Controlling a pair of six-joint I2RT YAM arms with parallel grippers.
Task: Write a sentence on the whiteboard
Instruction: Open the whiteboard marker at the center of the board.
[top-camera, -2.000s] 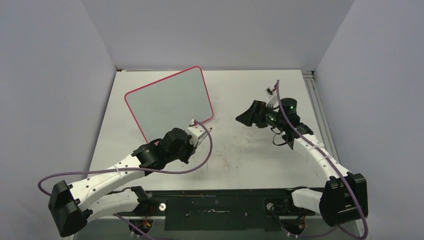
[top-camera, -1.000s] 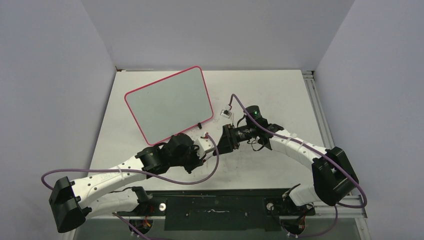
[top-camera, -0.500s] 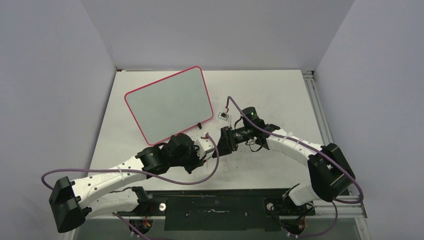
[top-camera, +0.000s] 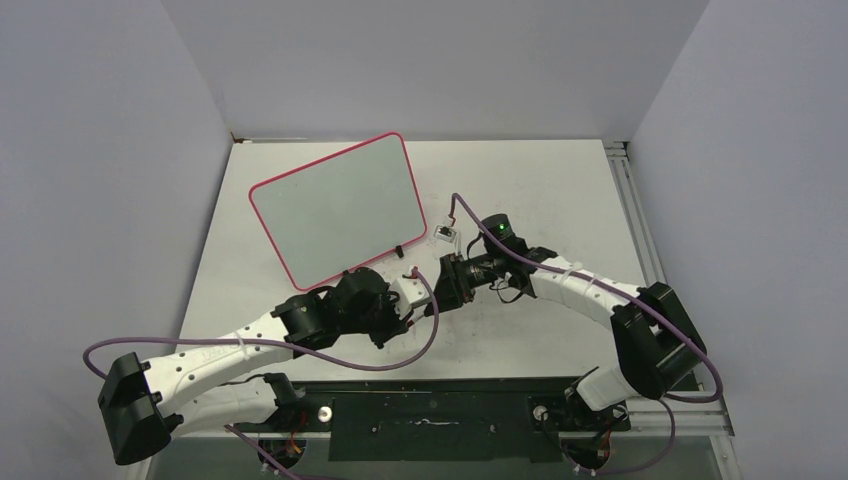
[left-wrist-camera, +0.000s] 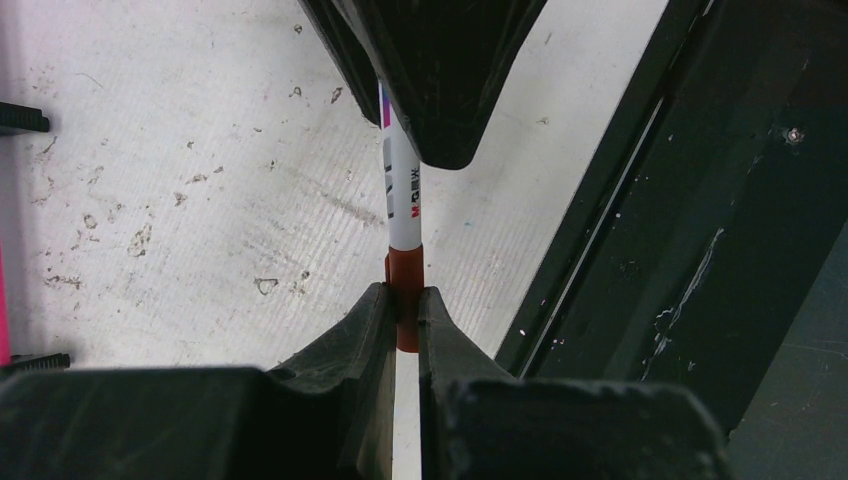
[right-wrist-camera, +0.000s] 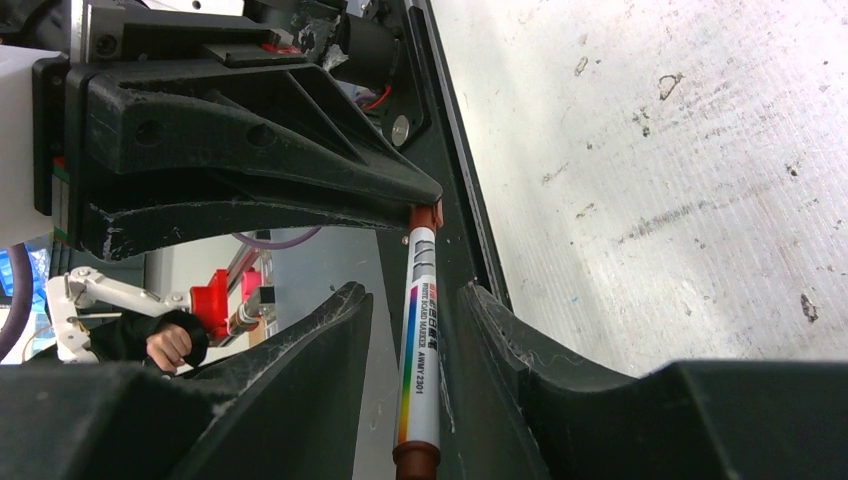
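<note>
- The marker (left-wrist-camera: 402, 190) is pinched by its brown end in the closed left hand (left-wrist-camera: 403, 292).
- The right hand (right-wrist-camera: 415, 292), brought across since earlier, is held partly open around the barrel.
- The whiteboard (top-camera: 335, 205) is kept unmoved, far-left on the bench (top-camera: 540, 180).

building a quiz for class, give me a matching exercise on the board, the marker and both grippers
1 pink-framed rectangular whiteboard
2 white marker pen with brown ends
3 left gripper
4 right gripper

a jaws apart around the pen's barrel
b spans both grippers
c far left, no writing visible
d shut on a brown end

Pairs: 1c, 2b, 3d, 4a
</note>
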